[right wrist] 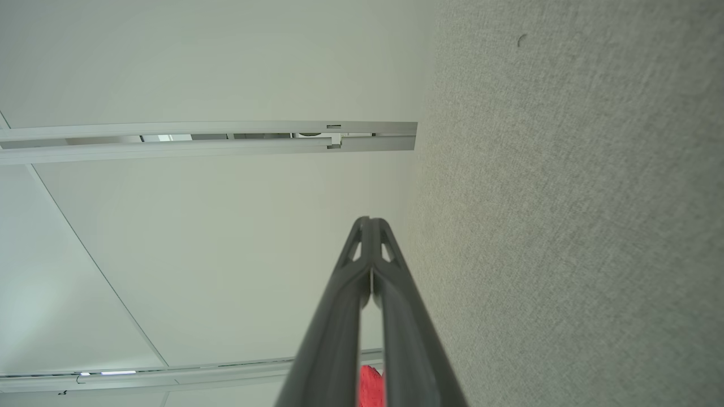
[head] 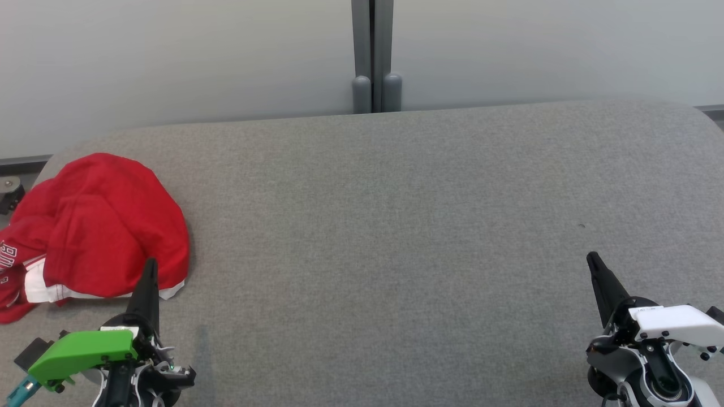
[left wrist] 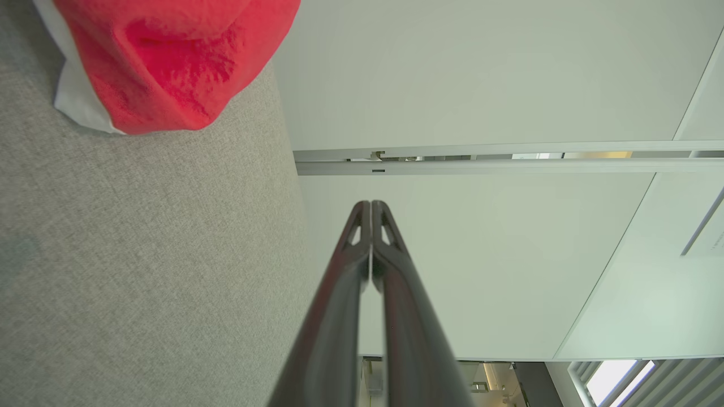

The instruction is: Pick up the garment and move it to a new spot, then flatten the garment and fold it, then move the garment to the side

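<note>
Grey cloth-covered table (head: 396, 226) took up most of the head view, with rounded far corners. Pale wall panels (head: 169, 56) stood behind it, split by a grey post (head: 372, 56). The garment (head: 102, 226), red with a white hem and some white lettering, lay in a crumpled heap at the table's left end, and its left part was cut off by the picture edge. Left gripper (head: 150, 263), under a green cover, sat at the near left with its fingers pressed together and holding nothing. In the head view its tip overlapped the garment's near hem. In the left wrist view the cloth lay off to one side, clear of the fingertips. Right gripper (head: 591, 255), under a white cover, sat at the near right, well apart from the garment, over bare table. Its fingers were likewise together and empty. A dark caster (head: 10, 191) showed just beyond the table's left edge. A small dark speck (head: 581, 226) sat on the cloth just beyond the right gripper.
</note>
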Robot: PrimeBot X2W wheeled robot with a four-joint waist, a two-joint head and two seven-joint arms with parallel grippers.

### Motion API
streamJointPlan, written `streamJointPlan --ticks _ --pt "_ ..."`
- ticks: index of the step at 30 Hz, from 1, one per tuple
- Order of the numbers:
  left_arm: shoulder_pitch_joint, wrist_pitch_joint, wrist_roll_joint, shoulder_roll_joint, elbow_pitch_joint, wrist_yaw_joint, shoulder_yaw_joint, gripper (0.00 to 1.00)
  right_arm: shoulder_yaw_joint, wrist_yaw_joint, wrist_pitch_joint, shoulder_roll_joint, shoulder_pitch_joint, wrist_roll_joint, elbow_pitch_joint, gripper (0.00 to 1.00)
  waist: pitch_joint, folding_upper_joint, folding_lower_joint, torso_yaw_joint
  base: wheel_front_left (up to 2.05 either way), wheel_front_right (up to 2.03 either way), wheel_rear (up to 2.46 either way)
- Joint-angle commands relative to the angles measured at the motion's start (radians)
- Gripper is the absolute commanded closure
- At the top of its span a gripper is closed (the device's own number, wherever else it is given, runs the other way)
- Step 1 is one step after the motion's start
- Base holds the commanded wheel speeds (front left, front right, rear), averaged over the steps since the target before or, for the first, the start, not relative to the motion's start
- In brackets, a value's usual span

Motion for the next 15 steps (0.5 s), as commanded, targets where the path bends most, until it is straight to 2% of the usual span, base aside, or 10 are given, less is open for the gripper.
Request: streamJointPlan --ticks 1,12,13,15 --pt "-0.008 0.005 -0.003 0.007 -0.003 0.003 0.002 1.0 -0.002 0.0 0.004 -0.005 -0.007 0.002 -0.002 1.0 0.0 0.0 0.0 0.0 0.0 0.0 0.0" --pt "-0.008 0.005 -0.003 0.007 -0.003 0.003 0.002 1.0 -0.002 0.0 0.004 -0.005 -0.007 0.002 -0.002 1.0 0.0 0.0 0.0 0.0 0.0 0.0 0.0" --pt "0.0 0.0 0.0 0.0 0.0 0.0 0.0 0.0 0.0 0.0 0.0 0.0 0.0 0.0 0.0 0.0 0.0 0.0 0.0 0.0 0.0 0.0 0.0" --pt "0.008 -0.001 0.0 -0.004 0.018 0.0 -0.001 0.0 0.001 0.0 0.0 0.005 0.011 0.0 0.016 0.0 0.0 0.0 0.0 0.0 0.0 0.0 0.0"
